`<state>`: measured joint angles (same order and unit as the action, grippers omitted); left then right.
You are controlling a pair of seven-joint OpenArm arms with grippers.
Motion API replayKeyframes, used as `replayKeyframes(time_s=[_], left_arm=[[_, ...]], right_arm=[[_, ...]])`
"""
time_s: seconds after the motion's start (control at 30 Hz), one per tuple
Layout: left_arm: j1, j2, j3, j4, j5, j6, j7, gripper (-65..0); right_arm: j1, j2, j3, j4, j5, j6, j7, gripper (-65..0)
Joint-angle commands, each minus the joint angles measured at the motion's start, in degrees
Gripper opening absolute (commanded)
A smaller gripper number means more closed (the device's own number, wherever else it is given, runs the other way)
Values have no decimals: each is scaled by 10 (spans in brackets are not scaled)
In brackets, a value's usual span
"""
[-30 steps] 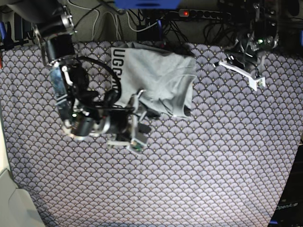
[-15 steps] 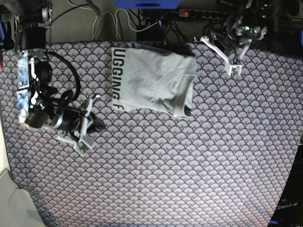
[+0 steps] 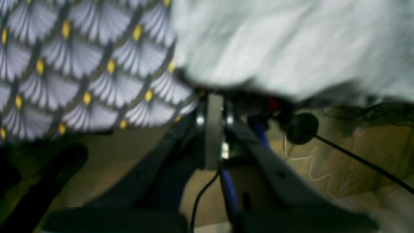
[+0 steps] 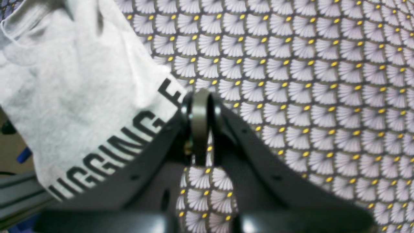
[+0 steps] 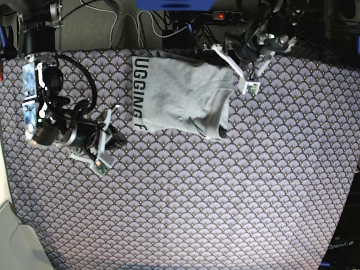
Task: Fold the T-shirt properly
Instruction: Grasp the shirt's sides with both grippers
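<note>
My T-shirt (image 5: 180, 95) lies on the surface (image 5: 225, 202), up near the far edge and a little toward my right side. It is light grey and already folded into a small, chunky shape. Black letters (image 5: 138, 93) run down the edge that faces my right hand. The other end looks bunched, with a dark fold at the near corner.

My right hand (image 5: 101, 143) hovers well above the cloth, beside the lettered edge of the T-shirt but not touching it. From the camera on that wrist I see my right hand (image 4: 200, 106) with its two fingers closed together. Nothing is between them. The corner of the T-shirt (image 4: 81, 97) with the black letters (image 4: 129, 139) lies just past my fingertips, to one side. The cloth under it has little fan shapes with yellow dots (image 4: 307, 81).

My left hand (image 5: 244, 73) is at the far edge, right by the bunched end of the T-shirt. Its fingers are closed too, and they hold nothing. The picture from that wrist is blurry. In it, the grey T-shirt (image 3: 291, 48) fills the top, and the patterned cloth (image 3: 81, 71) shows beside it. My left hand (image 3: 215, 110) points at the T-shirt's edge, where the surface ends. Below that I see wires (image 3: 355, 158).
</note>
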<state>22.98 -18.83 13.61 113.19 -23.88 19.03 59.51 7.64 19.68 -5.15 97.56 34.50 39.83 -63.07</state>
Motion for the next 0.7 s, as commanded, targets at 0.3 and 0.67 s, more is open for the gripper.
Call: replayKeyframes(time_s=[0.3, 0.67], left_arm=[[-29, 10, -4, -54, -1, -2, -8, -647], [-69, 22, -7, -105, -1, -1, -11, -647]], right_arm=[[1, 17, 4, 8, 5, 2, 10, -650], [-6, 24, 4, 8, 5, 2, 10, -650]])
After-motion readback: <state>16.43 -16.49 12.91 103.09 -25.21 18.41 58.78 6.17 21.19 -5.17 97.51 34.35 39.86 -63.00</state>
